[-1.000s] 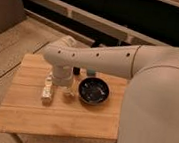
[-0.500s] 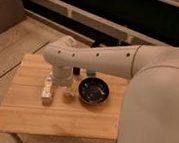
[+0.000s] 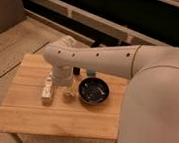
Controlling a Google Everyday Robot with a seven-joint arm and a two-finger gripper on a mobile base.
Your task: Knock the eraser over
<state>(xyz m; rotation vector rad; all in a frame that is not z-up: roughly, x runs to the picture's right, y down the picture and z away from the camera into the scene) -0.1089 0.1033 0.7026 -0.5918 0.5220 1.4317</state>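
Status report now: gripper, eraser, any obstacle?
Gripper above wooden table. Eraser not made out; pale round cup between gripper and dark bowl, not touched. Bowl close beside cup.

Text: none can be read on anything here.
Gripper (image 3: pixel 48 89): low over the table (image 3: pixel 28 113), left of the bowl (image 3: pixel 93 91).

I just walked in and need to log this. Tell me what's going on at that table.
A robot arm reaches in from the right over the wooden table. Its hand is low over the table's middle, beside a dark bowl. A white bottle stands just left of the hand; I cannot make out the eraser, or whether it is knocked over yet. The hand is not touching anything on the table.
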